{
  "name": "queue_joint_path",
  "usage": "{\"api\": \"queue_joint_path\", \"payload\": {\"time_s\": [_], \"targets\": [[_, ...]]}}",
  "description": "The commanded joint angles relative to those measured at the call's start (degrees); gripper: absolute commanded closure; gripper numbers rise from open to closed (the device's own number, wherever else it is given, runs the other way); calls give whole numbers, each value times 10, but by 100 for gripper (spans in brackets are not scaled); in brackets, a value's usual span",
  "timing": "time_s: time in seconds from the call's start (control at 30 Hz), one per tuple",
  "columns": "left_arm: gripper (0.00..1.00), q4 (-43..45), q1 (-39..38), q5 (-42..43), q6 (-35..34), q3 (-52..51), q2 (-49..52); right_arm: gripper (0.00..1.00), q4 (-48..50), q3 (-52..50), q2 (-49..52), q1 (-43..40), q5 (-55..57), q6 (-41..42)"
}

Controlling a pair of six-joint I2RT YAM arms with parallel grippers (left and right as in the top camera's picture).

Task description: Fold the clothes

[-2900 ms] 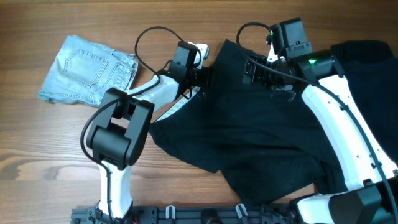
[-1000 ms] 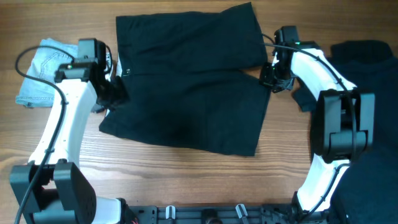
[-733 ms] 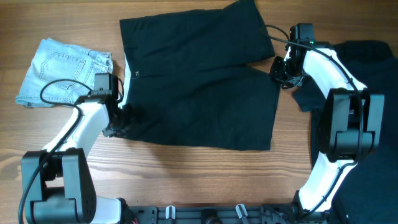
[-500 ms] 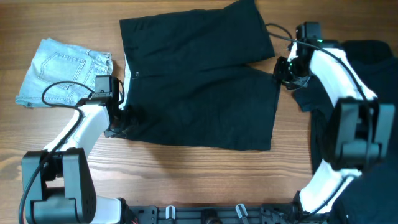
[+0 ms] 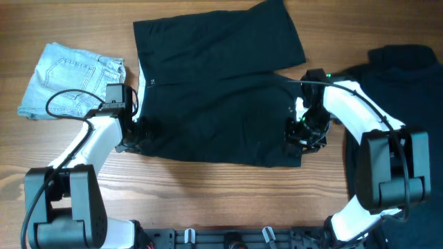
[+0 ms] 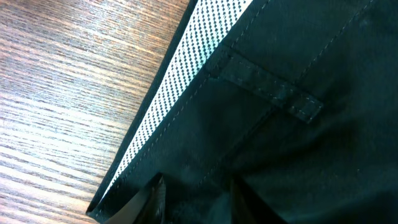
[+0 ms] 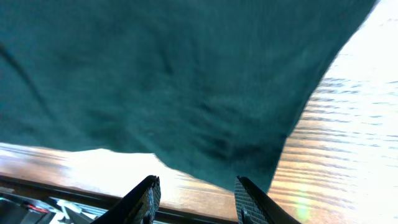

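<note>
The black shorts (image 5: 221, 90) lie spread flat in the middle of the table, waistband to the left. My left gripper (image 5: 133, 136) sits at the near-left waistband corner. In the left wrist view its fingers (image 6: 196, 202) are apart, with black cloth (image 6: 298, 155) and the white dotted waistband lining between and ahead of them. My right gripper (image 5: 303, 137) is open over the near-right leg corner. In the right wrist view its fingers (image 7: 194, 199) hang just past the hem of the shorts (image 7: 174, 74), above bare wood.
Folded light-blue denim shorts (image 5: 69, 79) lie at the far left. A pile of other black garments (image 5: 408, 76) covers the right side. A black rail (image 5: 228, 238) runs along the table's near edge.
The shorts were pulled flat across the table. In the last half second my right gripper moved from the shorts' far-right edge down to the near-right corner. The left gripper stayed put.
</note>
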Motion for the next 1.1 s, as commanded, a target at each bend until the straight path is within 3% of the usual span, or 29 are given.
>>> {"api": "queue_joint_path", "payload": {"time_s": [0.0, 0.17, 0.23, 0.33, 0.4, 0.57, 0.7, 0.77, 0.93, 1.07], "targets": [[65, 1, -1, -6, 1, -5, 1, 56, 26, -35, 0, -1, 30, 38], [64, 2, -1, -6, 1, -5, 1, 56, 89, -64, 0, -2, 61, 81], [64, 4, -1, -6, 1, -5, 1, 65, 108, -70, 0, -6, 110, 113], [64, 4, -1, -6, 1, -5, 1, 68, 121, -60, -17, -30, 44, 64], [62, 4, -1, -6, 1, -5, 1, 66, 121, -55, -56, -51, 2, 39], [51, 9, -1, -6, 1, -5, 1, 44, 75, -57, -212, -78, -13, 59], [48, 21, -1, -6, 1, -5, 1, 54, 57, -103, -224, -76, -11, 111], [48, 21, -1, -6, 1, -5, 1, 49, 88, -162, -223, -76, -12, 123], [47, 22, -1, -6, 1, -5, 1, 50, 231, -255, -223, -76, -39, 143], [47, 21, -1, -5, 1, -5, 1, 65, 303, -270, -221, -76, -39, 153]]}}
